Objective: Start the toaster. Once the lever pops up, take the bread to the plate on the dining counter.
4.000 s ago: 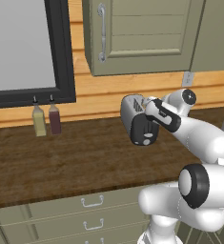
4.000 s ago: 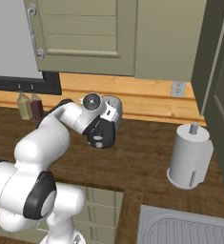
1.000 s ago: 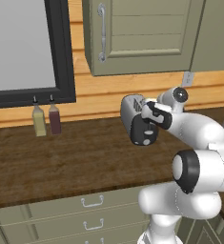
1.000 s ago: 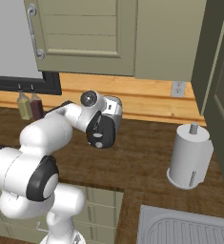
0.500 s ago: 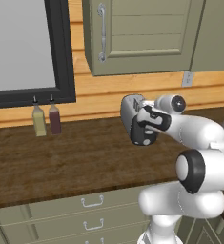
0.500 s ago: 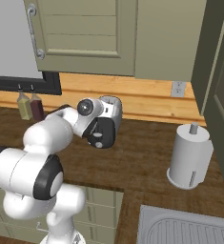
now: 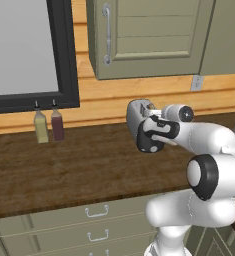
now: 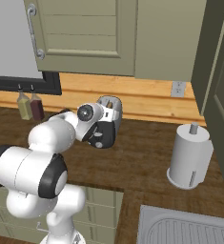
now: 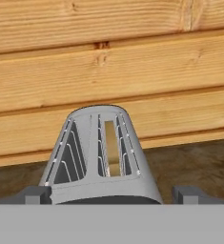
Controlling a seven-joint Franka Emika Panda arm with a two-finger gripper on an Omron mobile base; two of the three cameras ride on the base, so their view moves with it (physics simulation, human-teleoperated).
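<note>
Wood-panelled wall behind, your arm has swung in close over the toaster [image 9: 102, 157] — gripper [image 9: 111, 195] spread wide, grasping nothing — bread [image 9: 112, 147] in the slot at 12 o'clock, lever next.

A home kitchen: olive wall cabinets [image 7: 149, 37], wooden counter [image 7: 64, 165] with drawers [image 7: 96, 212], sink [image 8: 185, 228].
</note>
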